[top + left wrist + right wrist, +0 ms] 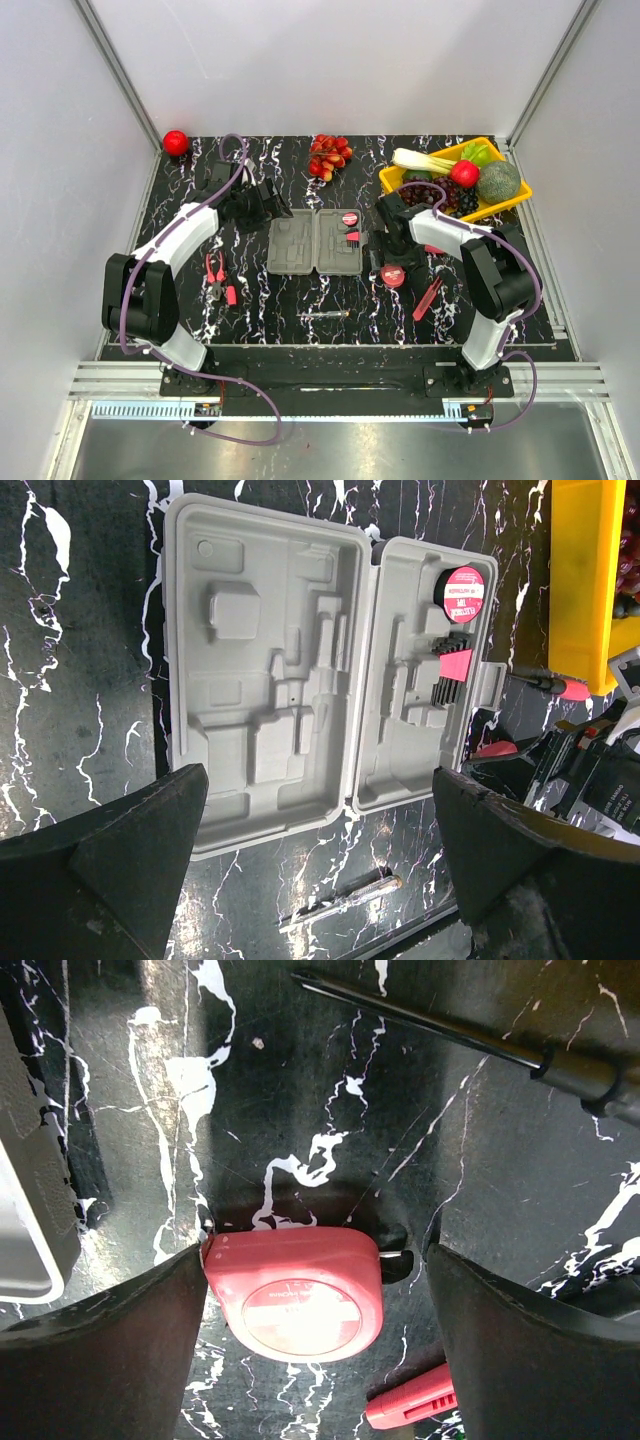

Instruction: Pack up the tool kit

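The grey case (315, 242) lies open and flat mid-table; in the left wrist view (270, 670) its right half holds a round red-labelled roll (463, 588) and black hex keys (447, 670). My left gripper (272, 205) is open and empty, hovering over the case's edge (318, 780). My right gripper (388, 262) is open, low over the red tape measure (295, 1295). The left finger touches the tape measure and the right finger stands apart. Red pliers (217, 278) lie left of the case. A clear screwdriver (325, 315) lies in front of it. A red knife (428, 298) lies at the right.
A yellow tray (392, 180) of fruit and vegetables stands at the back right, close to my right arm. A bunch of red and yellow fruit lies behind the case and a red apple (176, 142) at the back left corner. A black screwdriver shaft (450, 1035) lies beyond the tape measure.
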### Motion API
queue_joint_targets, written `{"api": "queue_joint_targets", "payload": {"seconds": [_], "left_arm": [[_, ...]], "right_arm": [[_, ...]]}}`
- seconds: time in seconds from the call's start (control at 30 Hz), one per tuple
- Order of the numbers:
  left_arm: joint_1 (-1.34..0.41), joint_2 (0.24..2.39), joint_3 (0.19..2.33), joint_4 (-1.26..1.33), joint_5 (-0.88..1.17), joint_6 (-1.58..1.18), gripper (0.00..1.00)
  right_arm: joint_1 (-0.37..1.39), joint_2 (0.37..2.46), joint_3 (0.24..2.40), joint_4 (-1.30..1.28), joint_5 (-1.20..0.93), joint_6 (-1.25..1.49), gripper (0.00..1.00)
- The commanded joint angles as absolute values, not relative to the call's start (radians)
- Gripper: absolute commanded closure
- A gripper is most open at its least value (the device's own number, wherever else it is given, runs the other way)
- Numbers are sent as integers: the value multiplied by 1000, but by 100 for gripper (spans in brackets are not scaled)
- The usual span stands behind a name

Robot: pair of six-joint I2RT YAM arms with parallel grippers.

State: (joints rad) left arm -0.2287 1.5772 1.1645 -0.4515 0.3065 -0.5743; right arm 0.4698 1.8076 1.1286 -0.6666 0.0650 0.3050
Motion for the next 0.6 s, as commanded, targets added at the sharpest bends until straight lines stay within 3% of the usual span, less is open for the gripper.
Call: {"api": "queue_joint_targets", "payload": {"seconds": [0.0, 0.17, 0.33, 0.57], "left_arm": [[-219, 1563, 1207, -420, 311, -578, 1], [-218, 1572, 1206, -420, 324, -578, 1], [-216, 1574, 1203, -420, 334, -578, 1], [-213, 1578, 1200, -419, 347, -578, 1]], "right_arm": [[466, 1855, 1109, -578, 20, 288, 10], [466, 1858, 1103, -560, 5, 281, 21], [466, 1871, 1115, -564, 3, 284, 23], [466, 1856, 1131, -583, -17, 308, 56]]}}
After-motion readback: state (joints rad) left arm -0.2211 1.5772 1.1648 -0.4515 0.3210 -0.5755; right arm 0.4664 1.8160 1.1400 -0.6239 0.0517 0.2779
